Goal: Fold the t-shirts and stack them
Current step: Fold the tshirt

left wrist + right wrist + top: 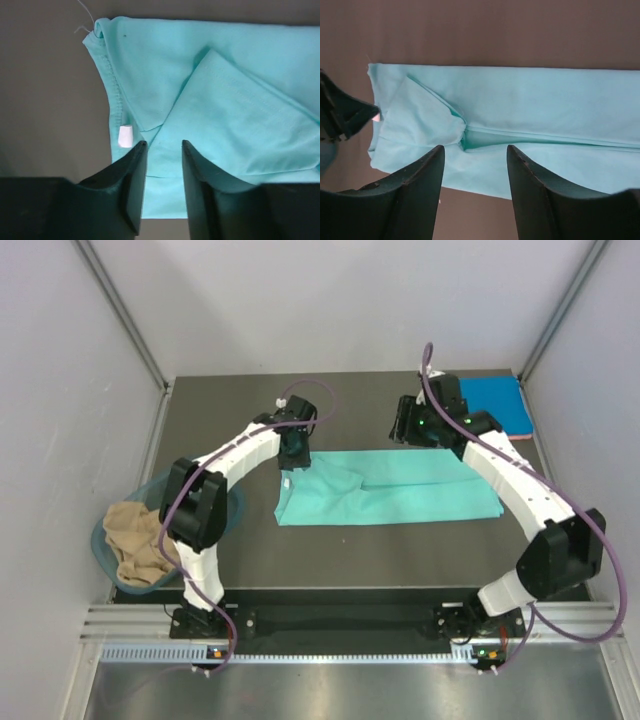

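The teal-green cloth t-shirt (385, 490) lies folded into a long strip in the middle of the dark table (400, 560). No writing can be read on its small white neck label (126, 136). Above the shirt, the left gripper (163, 146) and the right gripper (475, 150) both have their jaws apart and hold nothing. A tan t-shirt (135, 540) fills the translucent teal tub (98, 540).

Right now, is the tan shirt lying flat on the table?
No, the tan shirt sits bunched in the tub at the left, apart from the green shirt.
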Tool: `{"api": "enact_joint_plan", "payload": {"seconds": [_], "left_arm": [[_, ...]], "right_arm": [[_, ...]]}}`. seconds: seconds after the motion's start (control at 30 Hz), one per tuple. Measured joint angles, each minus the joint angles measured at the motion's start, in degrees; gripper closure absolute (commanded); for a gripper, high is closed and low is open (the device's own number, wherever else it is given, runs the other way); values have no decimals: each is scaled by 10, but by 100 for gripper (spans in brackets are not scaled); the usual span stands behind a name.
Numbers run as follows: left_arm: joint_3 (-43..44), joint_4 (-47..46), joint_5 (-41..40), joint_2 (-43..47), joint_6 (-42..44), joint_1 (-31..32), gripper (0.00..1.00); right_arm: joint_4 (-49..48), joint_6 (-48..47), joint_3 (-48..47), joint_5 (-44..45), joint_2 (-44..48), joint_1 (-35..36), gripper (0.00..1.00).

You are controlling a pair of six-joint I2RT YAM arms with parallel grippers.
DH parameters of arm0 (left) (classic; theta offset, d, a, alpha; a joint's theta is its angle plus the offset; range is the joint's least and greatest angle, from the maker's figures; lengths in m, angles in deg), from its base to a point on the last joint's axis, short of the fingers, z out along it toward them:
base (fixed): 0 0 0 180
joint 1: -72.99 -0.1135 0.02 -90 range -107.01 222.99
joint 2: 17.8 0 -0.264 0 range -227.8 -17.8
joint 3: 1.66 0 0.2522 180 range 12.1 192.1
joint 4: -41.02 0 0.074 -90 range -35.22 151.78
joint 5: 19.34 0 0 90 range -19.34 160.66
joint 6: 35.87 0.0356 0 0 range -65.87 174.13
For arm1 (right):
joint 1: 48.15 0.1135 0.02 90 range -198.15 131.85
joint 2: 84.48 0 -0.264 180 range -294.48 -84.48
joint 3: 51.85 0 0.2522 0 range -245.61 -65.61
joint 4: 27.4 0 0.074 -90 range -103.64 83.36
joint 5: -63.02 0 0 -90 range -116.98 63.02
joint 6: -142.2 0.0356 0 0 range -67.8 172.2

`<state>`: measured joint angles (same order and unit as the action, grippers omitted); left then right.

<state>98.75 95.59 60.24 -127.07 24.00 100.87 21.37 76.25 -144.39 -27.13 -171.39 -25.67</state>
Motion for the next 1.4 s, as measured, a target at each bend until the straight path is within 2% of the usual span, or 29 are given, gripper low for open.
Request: {"api": "enact_joint_plan", "payload": {"seconds": [0.1,0.17,0.3,0.5,0.87,1.0,1.03,1.07,1.17,1.4], "left_arm": [[-14,-3,16,-2,28,-10,47],[-24,-4,28,-2,48,-21,46],[-32,-3,63,-4,78,-57,46],[-11,-11,71,-32,98,-109,51],[71,-36,91,-120,141,-115,56],[96,-36,90,-146,150,-115,61],[100,-35,90,-150,151,-115,65],[102,-34,88,-150,151,-116,71],[110,-31,82,-155,151,-116,99],[163,-11,76,-186,160,-118,100]], "right_arm": [[8,0,-9,9,30,-3,46],[15,0,-9,10,35,-3,46],[29,0,-8,9,35,-3,46],[32,-1,-8,5,35,-5,45],[37,-5,-7,4,36,-5,45],[37,-6,-7,3,36,-5,45],[37,-6,-7,3,36,-5,45],[37,-6,-7,3,36,-5,45],[37,-9,-7,3,36,-6,45],[38,-10,-7,3,37,-10,45]]}}
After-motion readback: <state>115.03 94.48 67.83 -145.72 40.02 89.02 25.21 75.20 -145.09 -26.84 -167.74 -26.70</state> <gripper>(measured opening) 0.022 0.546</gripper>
